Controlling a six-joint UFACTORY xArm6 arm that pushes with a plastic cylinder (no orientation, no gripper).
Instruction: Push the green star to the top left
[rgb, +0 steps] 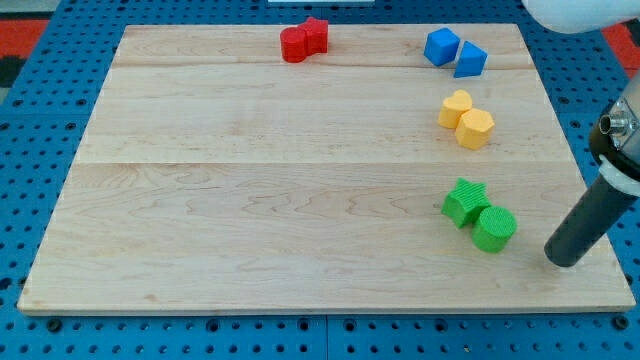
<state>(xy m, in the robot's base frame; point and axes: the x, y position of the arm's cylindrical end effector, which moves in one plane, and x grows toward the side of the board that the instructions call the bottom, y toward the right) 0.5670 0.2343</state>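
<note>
The green star (463, 201) lies at the view's lower right on the wooden board (300, 200). A green cylinder (494, 228) touches its lower right side. My tip (563, 259) is at the end of the dark rod, to the right of and slightly below the green cylinder, about a block's width apart from it and near the board's right edge. It touches no block.
A red cylinder (294, 45) and red star (316, 35) sit together at the top centre. A blue cube (441, 46) and blue triangle (470, 61) sit at the top right. Two yellow blocks (455, 108) (476, 128) lie below them.
</note>
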